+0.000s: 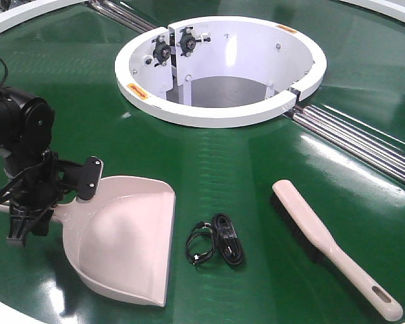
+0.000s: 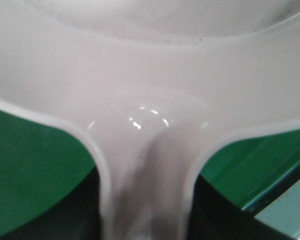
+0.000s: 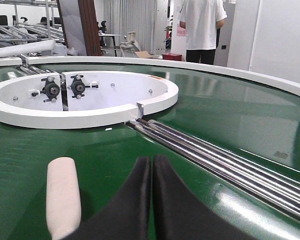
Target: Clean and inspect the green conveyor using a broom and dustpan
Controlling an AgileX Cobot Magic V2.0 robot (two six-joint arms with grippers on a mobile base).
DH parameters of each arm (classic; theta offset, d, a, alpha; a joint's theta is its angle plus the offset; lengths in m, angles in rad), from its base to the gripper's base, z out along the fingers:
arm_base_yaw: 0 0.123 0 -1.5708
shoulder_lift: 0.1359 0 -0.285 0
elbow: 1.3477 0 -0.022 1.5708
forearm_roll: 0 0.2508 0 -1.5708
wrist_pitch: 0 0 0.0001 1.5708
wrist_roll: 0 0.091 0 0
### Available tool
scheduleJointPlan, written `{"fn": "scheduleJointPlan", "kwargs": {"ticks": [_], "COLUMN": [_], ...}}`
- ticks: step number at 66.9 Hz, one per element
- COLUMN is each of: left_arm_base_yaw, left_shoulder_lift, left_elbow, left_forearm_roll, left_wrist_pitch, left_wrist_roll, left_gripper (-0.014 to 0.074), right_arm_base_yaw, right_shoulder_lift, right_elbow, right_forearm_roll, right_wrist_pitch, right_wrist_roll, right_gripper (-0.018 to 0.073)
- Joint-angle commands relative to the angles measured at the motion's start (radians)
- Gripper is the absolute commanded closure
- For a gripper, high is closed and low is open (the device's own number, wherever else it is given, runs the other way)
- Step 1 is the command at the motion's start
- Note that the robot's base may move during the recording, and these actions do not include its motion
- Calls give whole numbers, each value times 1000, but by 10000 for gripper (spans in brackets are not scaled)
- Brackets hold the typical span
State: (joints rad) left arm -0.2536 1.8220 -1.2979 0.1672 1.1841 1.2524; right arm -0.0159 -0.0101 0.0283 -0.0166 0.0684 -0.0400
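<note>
The pinkish-beige dustpan (image 1: 128, 236) lies on the green conveyor (image 1: 229, 155) at the front left, with its lip toward the right. My left gripper (image 1: 50, 202) is shut on its handle. In the left wrist view the dark fingers (image 2: 65, 210) press both sides of the dustpan (image 2: 150, 75) where handle meets pan. The broom (image 1: 324, 239) lies flat at the front right, bristles on its left side, and nothing holds it. My right gripper (image 3: 151, 159) is shut and empty well above the belt. A rounded end of the broom (image 3: 62, 195) lies to its left.
A coiled black cable (image 1: 216, 246) lies between dustpan and broom. The white ring hub (image 1: 216, 118) stands behind them, and steel rollers (image 1: 364, 142) run from it to the right. The conveyor's white rim (image 1: 7, 307) borders the front left. A person (image 3: 202, 25) stands beyond the far rim.
</note>
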Motion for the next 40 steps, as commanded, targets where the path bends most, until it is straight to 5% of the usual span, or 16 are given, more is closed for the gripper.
{"fn": "scheduleJointPlan", "kwargs": {"ticks": [1, 40], "left_arm_base_yaw": [-4, -4], "left_shoulder_lift": [-45, -45], "left_elbow": [-27, -27], "left_forearm_roll": [5, 5], "left_wrist_pitch": [-12, -10], "left_wrist_roll": [-8, -8], "left_gripper": [604, 604], "right_arm_base_yaw": [2, 2], "right_shoulder_lift": [-18, -18], "right_elbow": [19, 19], "right_forearm_roll": [1, 1], "right_wrist_pitch": [-75, -75], "right_wrist_roll": [-7, -7], "right_gripper": [568, 568]}}
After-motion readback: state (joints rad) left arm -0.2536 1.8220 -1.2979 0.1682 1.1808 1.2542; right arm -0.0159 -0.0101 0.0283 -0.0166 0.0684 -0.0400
